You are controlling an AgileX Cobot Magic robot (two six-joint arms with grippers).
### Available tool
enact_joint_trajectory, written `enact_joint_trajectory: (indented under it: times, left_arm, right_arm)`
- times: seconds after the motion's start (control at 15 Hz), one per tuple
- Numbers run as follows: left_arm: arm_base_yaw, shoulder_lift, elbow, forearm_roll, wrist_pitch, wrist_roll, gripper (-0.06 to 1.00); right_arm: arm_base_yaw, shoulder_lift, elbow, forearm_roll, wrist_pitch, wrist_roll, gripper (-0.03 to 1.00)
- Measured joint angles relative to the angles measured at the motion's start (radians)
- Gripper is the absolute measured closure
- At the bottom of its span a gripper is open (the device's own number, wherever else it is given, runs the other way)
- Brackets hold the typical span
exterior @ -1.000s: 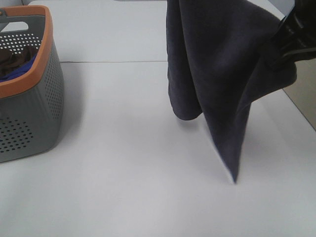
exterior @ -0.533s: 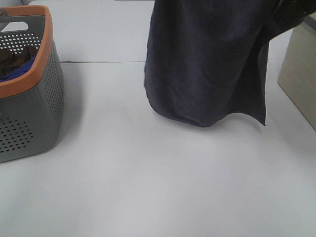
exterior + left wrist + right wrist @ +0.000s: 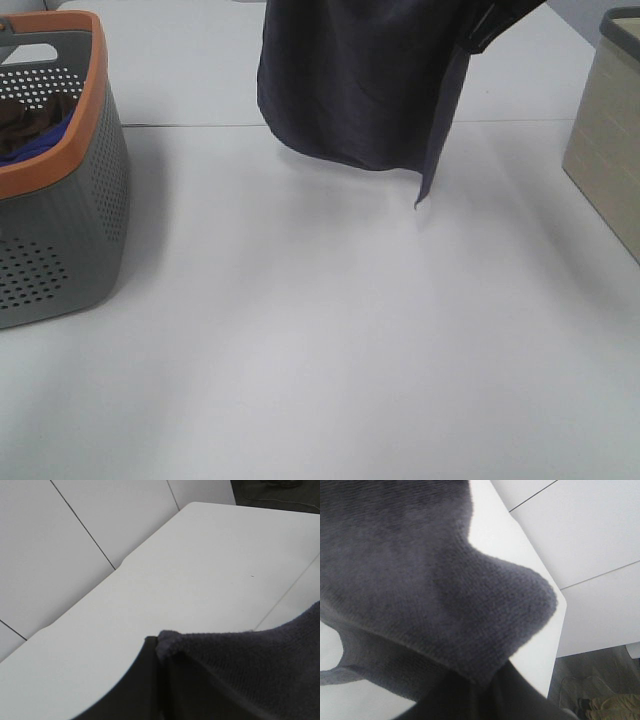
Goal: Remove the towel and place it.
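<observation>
Basket (image 3: 70, 200), grey with an orange rim, stands at the far left of the counter (image 3: 320, 350), cut by the frame edge, with a brown cloth (image 3: 25, 118) and a blue cloth (image 3: 35, 145) inside. Right of it, well apart from the basket, the towel (image 3: 360, 80) hangs in the air over the far middle of the counter, its hem clear of the surface and one corner trailing lowest on its right side. Its upper edge, running left to right, passes out of the high view, so neither arm shows there. Cloth fills much of the right wrist view but only the lower right of the left one: the left tool (image 3: 159, 650) appears clenched on a folded edge of the towel, and the right tool (image 3: 480, 690) appears to grasp a bunched corner, though plush hides most of both. The towel thus lies below and between the two tools, neither arm clearly nearer; laying it flat calls for both to descend together. At far right a beige box (image 3: 610, 150) is cut off. No white tag is visible.
</observation>
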Motion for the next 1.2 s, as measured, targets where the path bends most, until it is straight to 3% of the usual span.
enact_joint_trajectory:
  times: [0.13, 0.33, 0.53, 0.73, 1.07, 1.2]
  left_arm:
    - [0.032, 0.043, 0.000, 0.004, -0.114, 0.000, 0.94]
    - [0.069, 0.123, 0.000, 0.008, -0.225, 0.000, 0.94]
    - [0.069, 0.161, 0.000, 0.021, -0.332, 0.000, 0.94]
    - [0.069, 0.192, 0.000, 0.024, -0.435, 0.000, 0.94]
    - [0.069, 0.228, 0.000, 0.026, -0.476, 0.026, 0.94]
    - [0.058, 0.238, 0.000, 0.026, -0.379, 0.030, 0.94]
  right_arm:
    - [-0.063, 0.099, -0.107, -0.022, -0.080, 0.056, 0.97]
    - [-0.077, 0.255, -0.260, -0.030, -0.114, 0.063, 0.97]
    - [-0.098, 0.347, -0.331, -0.056, -0.181, 0.063, 0.97]
    - [-0.175, 0.409, -0.382, -0.078, -0.287, 0.063, 0.97]
    - [-0.272, 0.447, -0.392, -0.070, -0.447, 0.087, 0.97]
    - [-0.270, 0.451, -0.359, 0.007, -0.432, 0.212, 0.97]
